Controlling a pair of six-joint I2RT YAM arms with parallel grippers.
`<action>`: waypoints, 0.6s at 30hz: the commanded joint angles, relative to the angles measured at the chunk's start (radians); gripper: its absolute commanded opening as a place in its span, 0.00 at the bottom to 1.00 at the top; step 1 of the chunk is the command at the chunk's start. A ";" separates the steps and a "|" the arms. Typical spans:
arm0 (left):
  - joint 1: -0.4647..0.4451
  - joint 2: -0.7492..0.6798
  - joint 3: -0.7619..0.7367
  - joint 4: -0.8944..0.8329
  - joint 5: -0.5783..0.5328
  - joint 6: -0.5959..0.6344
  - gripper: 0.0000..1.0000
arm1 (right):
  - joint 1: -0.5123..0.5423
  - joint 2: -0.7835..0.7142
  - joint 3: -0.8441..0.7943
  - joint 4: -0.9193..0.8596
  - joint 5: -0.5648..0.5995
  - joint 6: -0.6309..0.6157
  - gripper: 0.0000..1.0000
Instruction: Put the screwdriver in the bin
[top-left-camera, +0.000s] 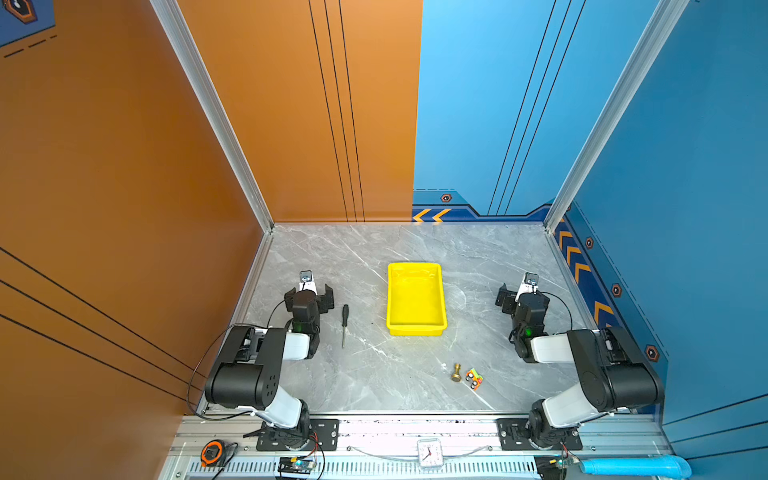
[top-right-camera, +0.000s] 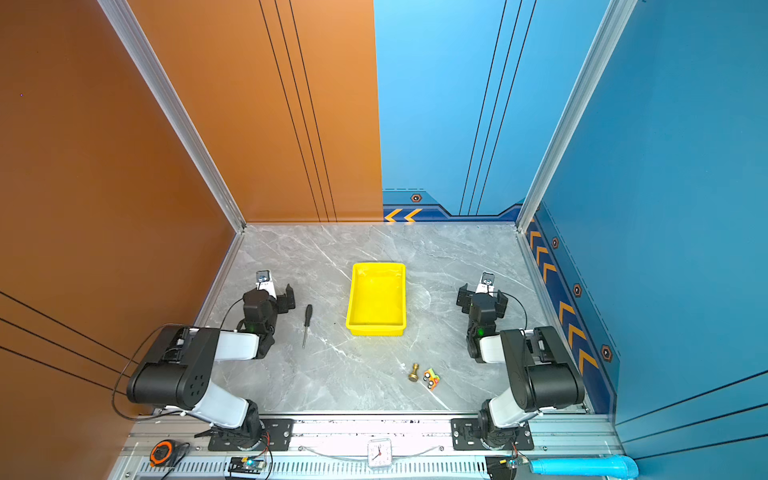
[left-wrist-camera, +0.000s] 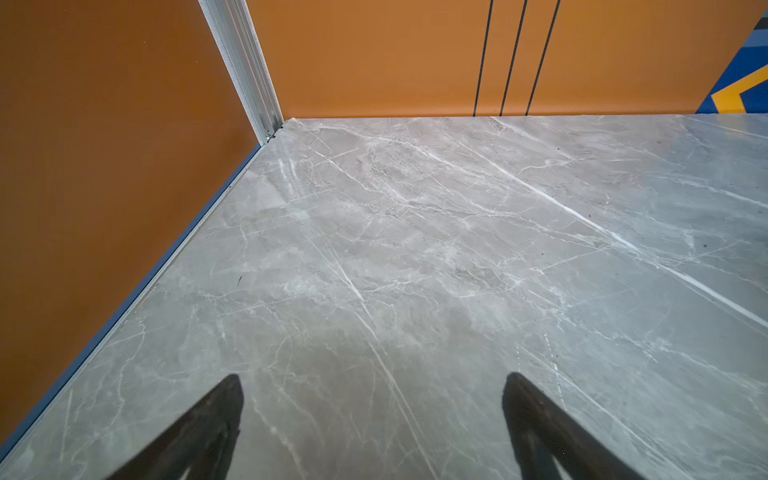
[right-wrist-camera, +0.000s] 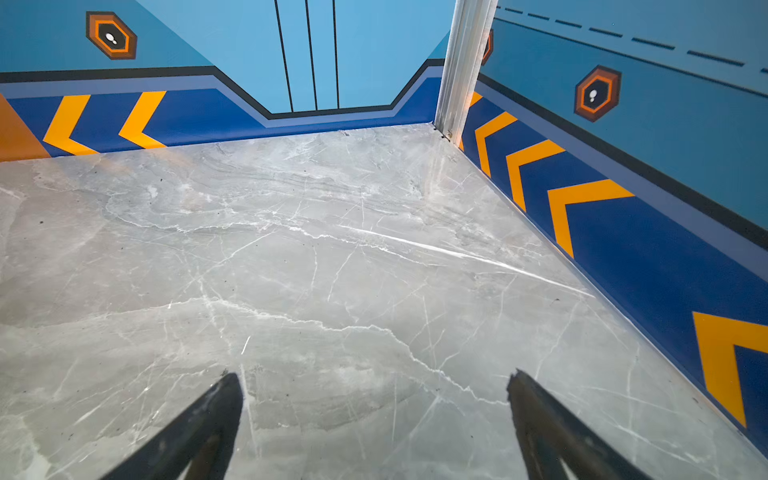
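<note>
The screwdriver (top-left-camera: 344, 324) (top-right-camera: 306, 324), with a black handle and thin silver shaft, lies flat on the grey marble table, handle toward the back wall. The bin (top-left-camera: 415, 299) (top-right-camera: 376, 299), a shallow yellow tray, stands empty just right of it, in both top views. My left gripper (top-left-camera: 309, 293) (left-wrist-camera: 374, 380) hovers open just left of the screwdriver's handle, with nothing between its fingers. On the far side of the bin my right gripper (top-left-camera: 523, 293) (right-wrist-camera: 374, 380) is open and empty too. Neither wrist view shows the screwdriver or the bin, only bare table.
A small brass pawn-like piece (top-left-camera: 456, 372) and a colourful little toy (top-left-camera: 473, 379) lie near the front, right of centre. Orange and blue walls close in the table on three sides. A clock (top-left-camera: 429, 453) and a tape measure (top-left-camera: 212, 453) sit on the front rail.
</note>
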 joint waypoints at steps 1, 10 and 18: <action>-0.003 0.009 -0.005 0.020 0.019 0.014 0.98 | -0.004 0.011 0.012 0.010 0.004 -0.008 1.00; -0.003 0.009 -0.005 0.020 0.018 0.013 0.98 | -0.019 0.008 0.014 -0.004 -0.031 0.000 1.00; -0.003 0.009 -0.005 0.020 0.019 0.015 0.98 | -0.021 0.008 0.015 -0.004 -0.031 0.001 1.00</action>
